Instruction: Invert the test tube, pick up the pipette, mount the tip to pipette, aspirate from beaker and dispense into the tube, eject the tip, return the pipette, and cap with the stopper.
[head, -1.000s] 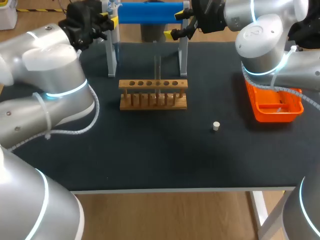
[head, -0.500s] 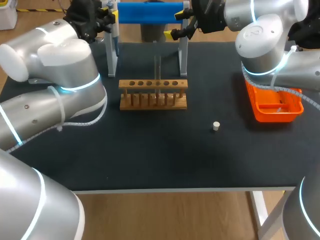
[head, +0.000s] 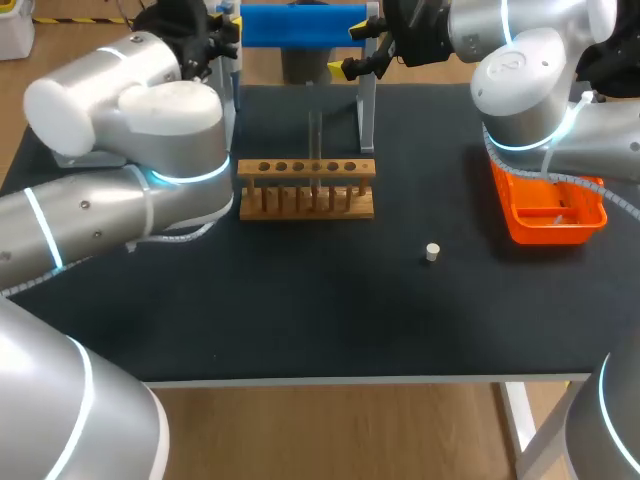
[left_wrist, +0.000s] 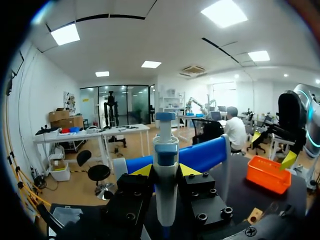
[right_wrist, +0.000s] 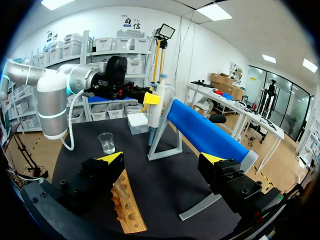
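left gripper (left_wrist: 165, 172): narrowed onto the pipette (left_wrist: 165, 145). In the left wrist view both yellow tips sit against the barrel, one on each side, with no gap to be seen.
pipette: upright, white barrel with a blue collar and top, between the left fingers; its head rises past the tips. In the right wrist view it stands at the far post of the stand, with a yellow tip of the left gripper against it.
left arm (head: 150, 130): enters from the left edge of the head view, runs to the upper left of the frame and covers the table's left rear.
right gripper (head: 356, 50): upper middle of the head view, just beside the stand's right post. Fingers spread wide, nothing between them.
stand (head: 366, 110): grey posts carrying a blue bar (head: 300, 24), top centre of the frame.
rack (head: 306, 190): wooden, centre of the frame, in front of the stand, apart from both grippers.
test tube (head: 314, 140): clear, upright in a rack hole just right of the middle.
beaker (right_wrist: 106, 142): clear glass on the table ahead of the right gripper, beyond the rack's far end; hidden in the head view.
stopper (head: 432, 252): small, pale, alone right of centre, well apart from both grippers.
orange tray (head: 548, 222): right side of the frame, partly under the right arm.
table (head: 300, 320): dark top.
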